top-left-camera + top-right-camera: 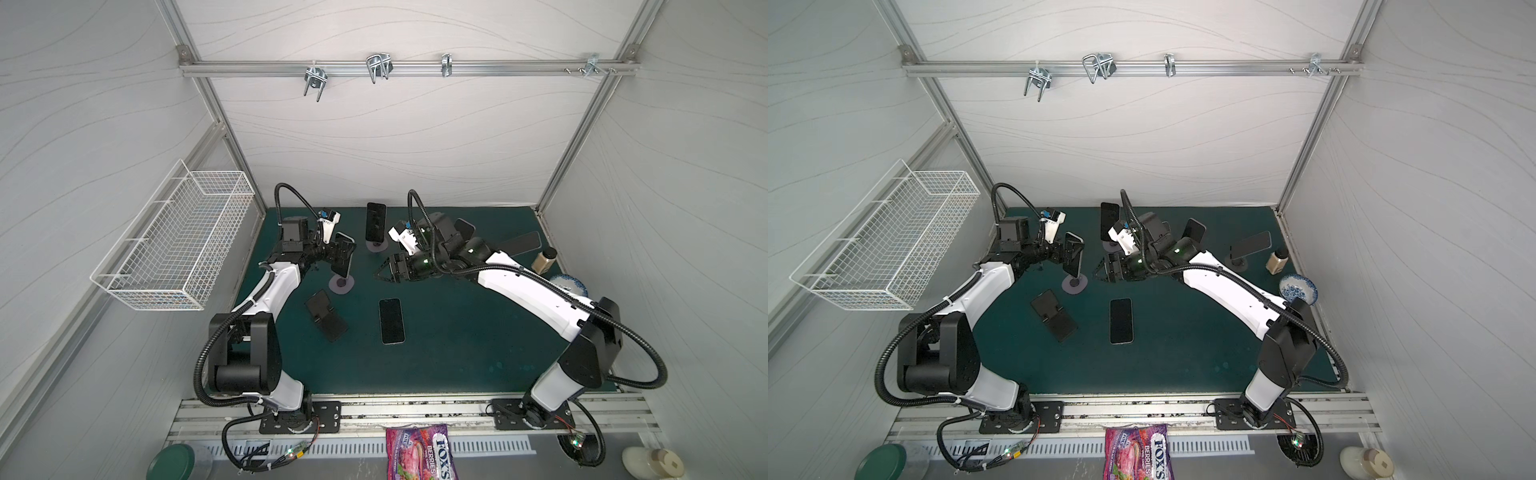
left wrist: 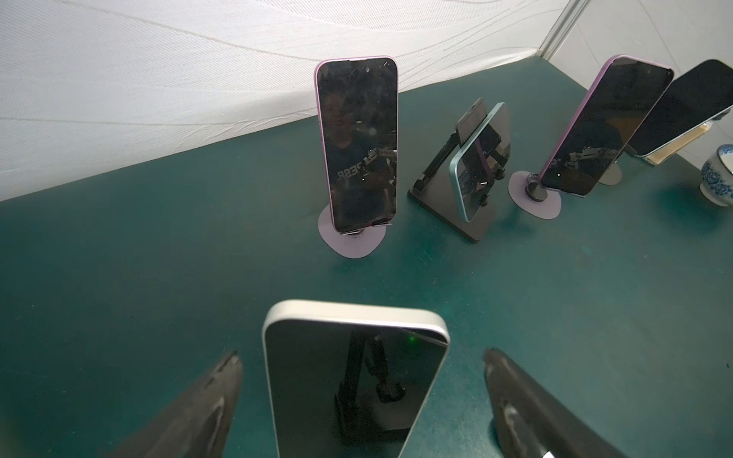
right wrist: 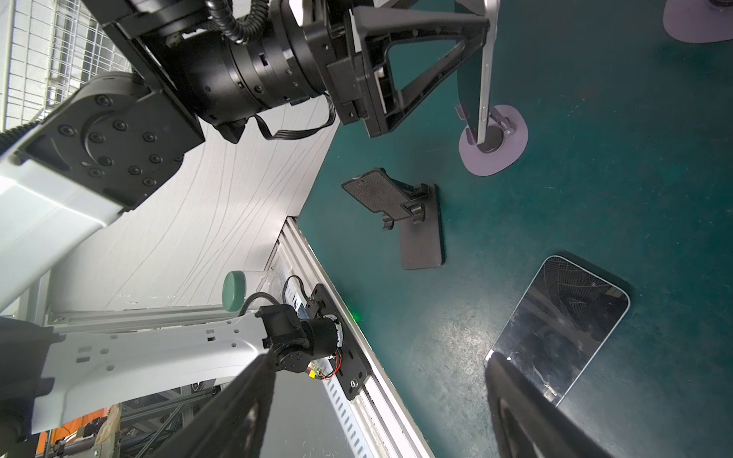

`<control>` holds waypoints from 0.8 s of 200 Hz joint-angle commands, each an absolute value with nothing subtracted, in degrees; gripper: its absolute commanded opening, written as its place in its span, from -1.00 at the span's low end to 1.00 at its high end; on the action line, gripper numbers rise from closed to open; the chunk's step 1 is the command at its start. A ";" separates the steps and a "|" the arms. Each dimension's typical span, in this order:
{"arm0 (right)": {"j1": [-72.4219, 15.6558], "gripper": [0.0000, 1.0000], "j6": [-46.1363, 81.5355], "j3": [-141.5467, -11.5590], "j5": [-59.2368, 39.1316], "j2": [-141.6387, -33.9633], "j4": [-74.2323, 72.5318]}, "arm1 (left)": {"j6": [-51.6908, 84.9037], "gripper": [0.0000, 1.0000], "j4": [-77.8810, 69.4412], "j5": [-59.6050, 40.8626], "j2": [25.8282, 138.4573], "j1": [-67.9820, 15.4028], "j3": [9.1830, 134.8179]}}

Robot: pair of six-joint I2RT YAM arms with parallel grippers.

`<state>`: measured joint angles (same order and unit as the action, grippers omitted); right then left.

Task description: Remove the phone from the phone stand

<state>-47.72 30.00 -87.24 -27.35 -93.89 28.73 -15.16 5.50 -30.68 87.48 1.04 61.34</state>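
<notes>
The left gripper [image 1: 344, 254] is at the phone [image 2: 353, 388], which rests in the phone stand [image 1: 341, 284] on the left half of the green mat [image 1: 457, 353]. In the left wrist view the phone's white-edged top rises between the two dark fingers [image 2: 214, 396], with bare mat showing on either side of it. The fingers are spread wide and straddle the phone, and neither touches it (so nothing is gripped). The right wrist view shows the phone edge-on and nearly upright, its lower end seated in the cradle above the stand's lilac base.

The right gripper [image 1: 381, 270] hovers over the middle of the mat, pointing toward the left arm, near the stand but apart from it. Its fingers [image 3: 246, 408] are also well apart, with the mat and the front rail [image 3: 380, 396] visible between them, and it holds nothing.

Toward the front, a second phone [image 1: 391, 321] lies flat on the mat, screen up. To its left sits an empty black folding stand [image 1: 326, 316]. Close to the back wall, a purple-edged phone [image 1: 376, 222] stands on another lilac stand. More phones on stands occupy the right side of the mat, partly hidden by the right arm in both top views. A white wire basket [image 1: 178, 245] hangs on the left wall. A small bottle [image 1: 543, 259] and a blue-patterned bowl [image 1: 1298, 289] sit at the mat's right edge.
</notes>
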 commanded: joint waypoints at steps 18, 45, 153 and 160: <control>-48.02 0.68 29.65 -88.55 -27.77 -95.83 27.67 | -17.11 0.90 2.79 -30.79 88.59 0.44 62.26; -47.90 0.68 29.83 -89.35 -28.32 -96.78 26.98 | -17.47 0.88 2.72 -30.22 88.99 0.44 62.81; -47.18 0.68 29.83 -88.49 -28.83 -97.65 26.55 | -18.06 0.81 1.80 -29.94 90.07 0.09 62.34; -47.11 0.68 29.93 -88.56 -28.82 -97.65 26.46 | -18.02 0.81 1.81 -29.87 90.13 0.00 62.29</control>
